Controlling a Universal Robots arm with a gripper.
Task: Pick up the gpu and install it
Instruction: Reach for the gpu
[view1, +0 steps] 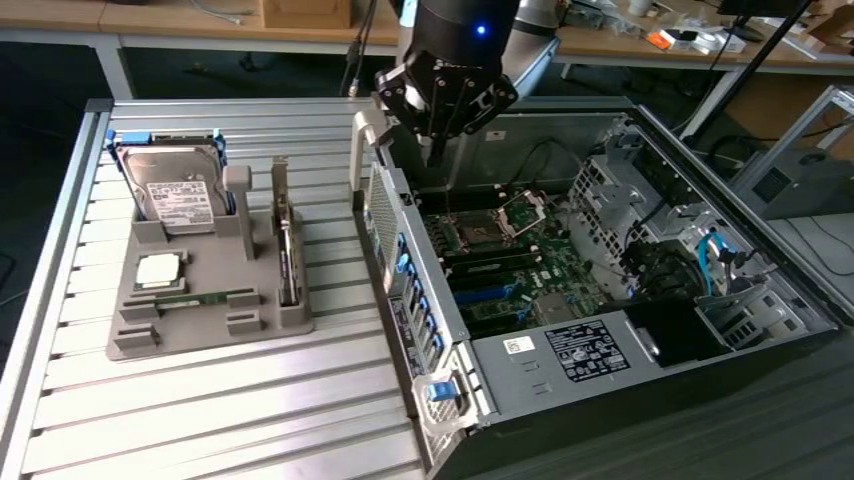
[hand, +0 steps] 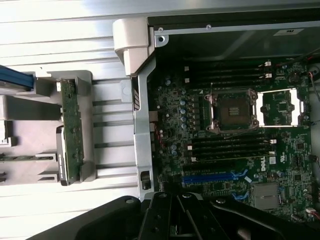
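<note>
Exterior view, gripper (view1: 435, 155): I'm hovering it over the open case (view1: 400, 262), jaws pinched shut, carrying nothing.
Gpu (view1: 283, 238): standing on edge in the grey holder (view1: 187, 332), probably slotted upright to offer a graspable top edge.

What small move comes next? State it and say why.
Probably shift the gripper toward the exterior view's left, over the gpu: it hangs shut and empty above the case wall, while the gpu stands on edge in the gray holder, untouched.

Matt gpu (view1: 283, 250), ribbed metal table (view1: 200, 420) (shiny)
</note>
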